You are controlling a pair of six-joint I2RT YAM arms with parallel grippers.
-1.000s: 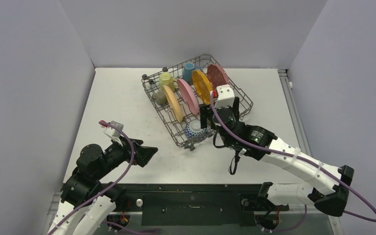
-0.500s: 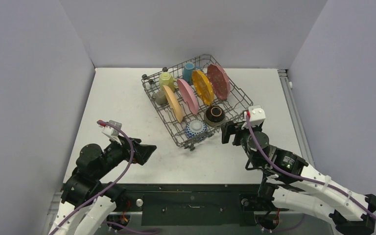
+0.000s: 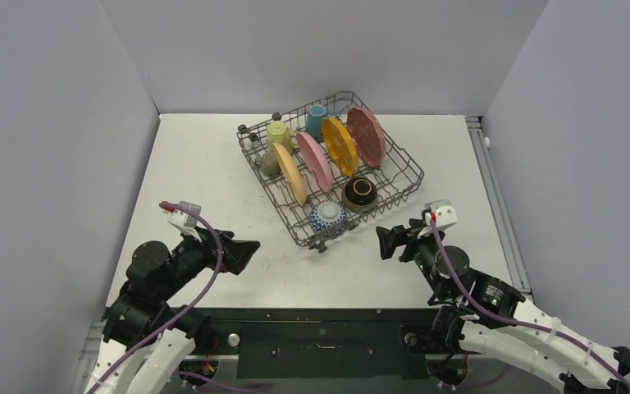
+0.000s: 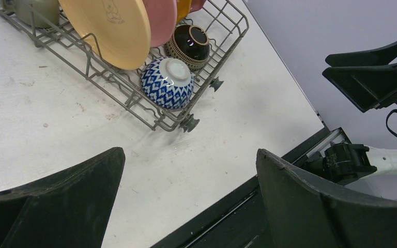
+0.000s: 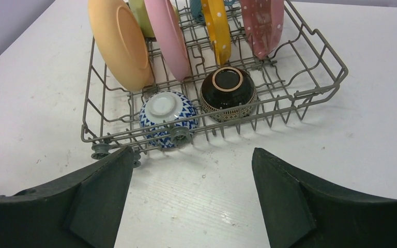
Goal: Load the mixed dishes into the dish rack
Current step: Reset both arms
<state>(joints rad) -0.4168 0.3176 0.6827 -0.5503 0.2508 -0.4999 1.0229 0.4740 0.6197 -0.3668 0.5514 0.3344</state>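
**On the desk (image 3: 205, 164), the mixed dishes are being held in the dish rack (image 3: 394, 168)**

At the far middle of the desk, the dish rack is being seen at a slant. Four plates are being held on edge between its tines, in one row from left to right: the tan plate (image 3: 289, 174), the pink plate (image 3: 314, 161), the orange plate (image 3: 340, 146) and the red dotted plate (image 3: 366, 136). At the far end of the rack, the pale-yellow mug (image 3: 279, 133) and the light-blue mug (image 3: 317, 120) are being carried. The small olive mug (image 3: 270, 162) is being held just left of the tan plate. At the near end, the blue-white bowl (image 3: 328, 217) and the dark-brown bowl (image 3: 360, 193) are being held side by side with their bottoms turned upward, the dark-brown one on the right.

The left gripper (image 3: 250, 256) is being held wide open above the near left part of the desk, well apart from the rack, and nothing is being gripped by it. The right gripper (image 3: 383, 244) is also being held open and empty, near the near right corner of the rack and not touching it. Both grippers are being pointed toward the rack.
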